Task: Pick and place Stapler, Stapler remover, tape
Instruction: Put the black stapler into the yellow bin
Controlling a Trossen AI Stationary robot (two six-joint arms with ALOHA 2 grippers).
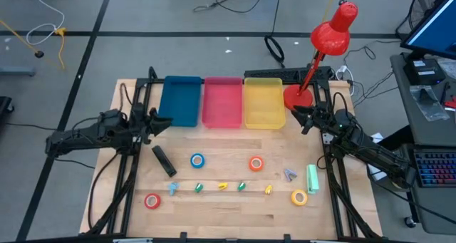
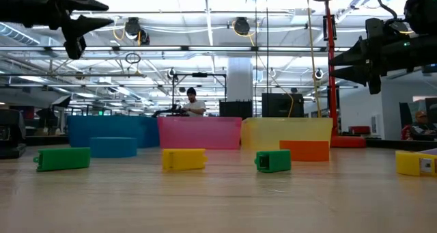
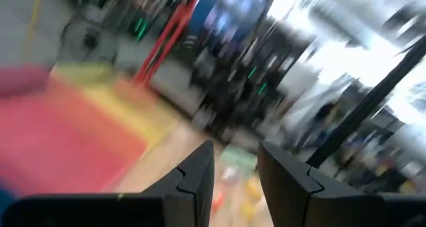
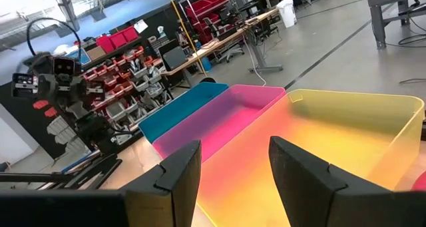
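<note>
Zero items binned so far, I judge: blue bin [image 1: 180, 100], pink bin [image 1: 222, 102], yellow bin [image 1: 263, 102] all empty. Black stapler [image 1: 163, 160], staple remover [image 1: 290, 174], four tape rolls – blue [image 1: 197, 160], orange [image 1: 256, 164], red [image 1: 152, 200], yellow [image 1: 299, 197] – sit on tabletop [image 1: 228, 207]. I hold left end effector [image 1: 162, 121] and right end effector [image 1: 294, 115] raised near bins, both open, gripping nothing.
</note>
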